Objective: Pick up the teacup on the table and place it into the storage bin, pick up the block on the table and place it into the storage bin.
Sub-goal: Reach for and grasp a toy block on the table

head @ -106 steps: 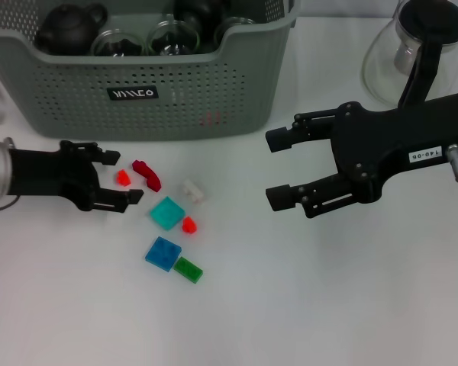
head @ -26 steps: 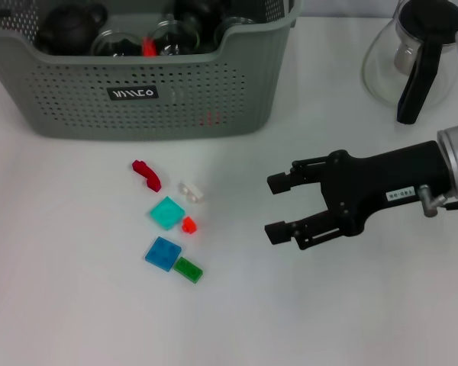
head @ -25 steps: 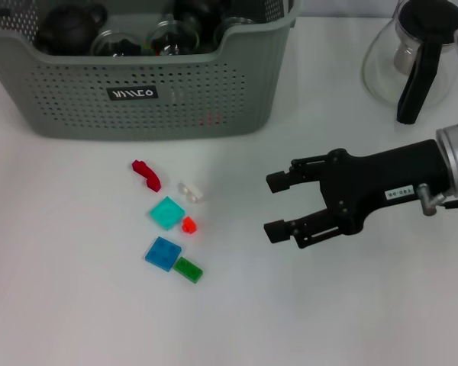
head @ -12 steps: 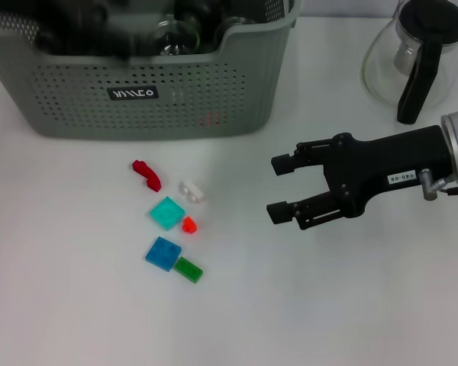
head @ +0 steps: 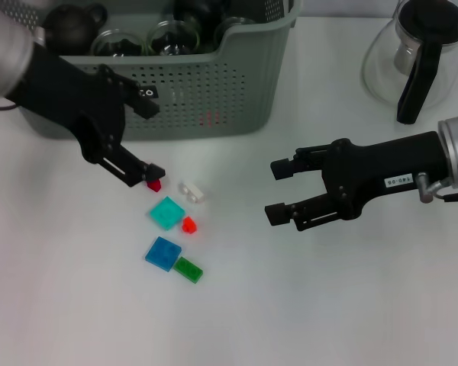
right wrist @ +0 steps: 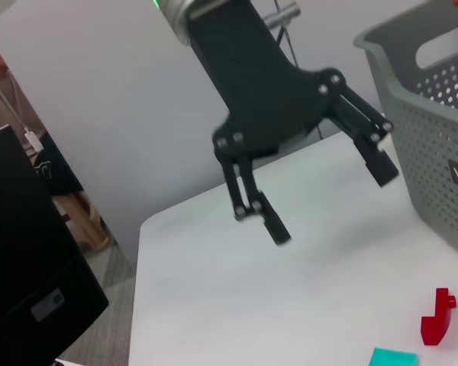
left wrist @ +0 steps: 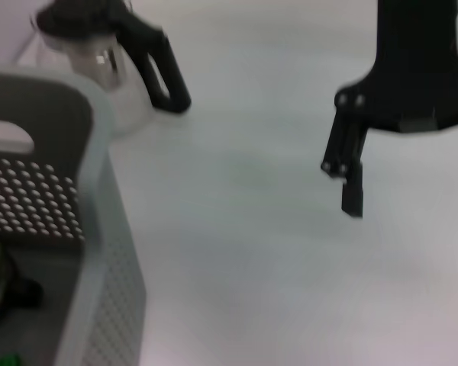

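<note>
The left hand (head: 149, 139), black and open with nothing between its fingers, hangs in front of the large grey-green perforated plastic storage bin (head: 214, 91), and its lower fingertip covers most of the dark red curved plastic block (head: 155, 184), so only a small red end shows in the head view and its long axis cannot be judged there; the right wrist view shows that block (right wrist: 437, 319) whole, standing free on the white table (head: 290, 305), not gripped. The hand also hides much of the bin's black label. Right of the red block lies a small white translucent block (head: 191, 191), its long axis running from far-left to near-right. Nearer are a flat teal square block (head: 167, 213), a small bright red-orange block (head: 188, 225), a flat blue square block (head: 162, 253) and a flat green rectangular block (head: 188, 269), the last 2 touching. Inside the bin, cut off at the far edge, sit a dark teapot (head: 72, 19) and clear glass cups (head: 172, 34). The right hand (head: 276, 191) hovers wide open and empty to the right. A glass carafe with a black handle (head: 416, 57) stands far right.
</note>
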